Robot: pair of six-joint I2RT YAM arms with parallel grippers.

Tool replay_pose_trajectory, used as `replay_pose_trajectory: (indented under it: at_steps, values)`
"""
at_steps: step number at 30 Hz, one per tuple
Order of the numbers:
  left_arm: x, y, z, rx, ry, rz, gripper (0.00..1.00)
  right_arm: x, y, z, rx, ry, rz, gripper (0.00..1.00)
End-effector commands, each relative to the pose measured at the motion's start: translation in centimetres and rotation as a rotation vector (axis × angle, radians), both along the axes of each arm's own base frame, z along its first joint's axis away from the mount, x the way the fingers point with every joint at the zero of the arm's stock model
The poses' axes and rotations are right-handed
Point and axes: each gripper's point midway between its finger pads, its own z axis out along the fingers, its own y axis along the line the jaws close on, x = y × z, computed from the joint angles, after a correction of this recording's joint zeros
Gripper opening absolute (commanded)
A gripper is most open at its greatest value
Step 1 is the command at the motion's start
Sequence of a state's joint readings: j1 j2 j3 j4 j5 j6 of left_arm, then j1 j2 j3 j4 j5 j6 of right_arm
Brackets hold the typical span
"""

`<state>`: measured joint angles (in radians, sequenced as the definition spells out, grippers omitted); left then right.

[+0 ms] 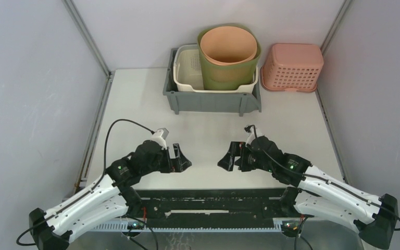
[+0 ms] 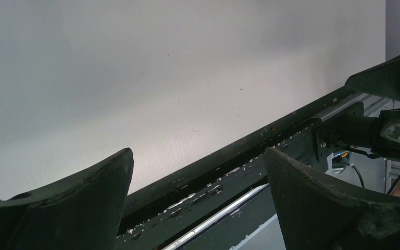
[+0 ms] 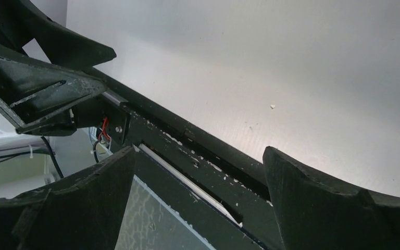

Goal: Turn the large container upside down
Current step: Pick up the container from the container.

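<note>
My left gripper (image 1: 182, 158) and right gripper (image 1: 227, 158) are hovering released, empty — the large container (image 1: 228, 70) is standing upright in the grey bin (image 1: 208, 101) far ahead, so I'm judging a two-sided rim grasp safest.

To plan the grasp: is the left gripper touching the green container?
Apart. The top view shows bare table between the left gripper and the green container, which stands in the gray bin.
</note>
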<state>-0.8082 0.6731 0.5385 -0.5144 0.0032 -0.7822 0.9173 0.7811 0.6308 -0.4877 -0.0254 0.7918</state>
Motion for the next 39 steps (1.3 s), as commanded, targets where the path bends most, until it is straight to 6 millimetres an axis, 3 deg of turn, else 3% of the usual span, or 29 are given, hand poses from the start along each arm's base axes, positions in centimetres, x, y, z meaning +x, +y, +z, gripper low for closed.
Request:
replay_pose_trajectory:
  at_steps: [1,16,23,30,39]
  values:
    - [0.4,0.0,0.6,0.008,-0.050,-0.019,1.00,0.4,0.8,0.7,0.020,-0.046,0.004,1.00]
    - [1.6,-0.3,2.6,0.044,-0.130,-0.056,1.00,2.5,4.1,3.7,0.067,-0.127,0.070,1.00]
    - [1.5,-0.8,2.6,-0.009,-0.114,-0.035,1.00,2.2,5.5,4.2,0.082,-0.112,0.142,1.00]
    - [0.7,-0.4,2.4,0.036,-0.067,-0.058,1.00,2.2,5.8,4.7,0.092,-0.137,0.166,1.00]
    - [1.5,-1.0,3.4,0.014,-0.097,-0.053,1.00,3.0,5.8,5.8,0.111,-0.163,0.149,1.00]
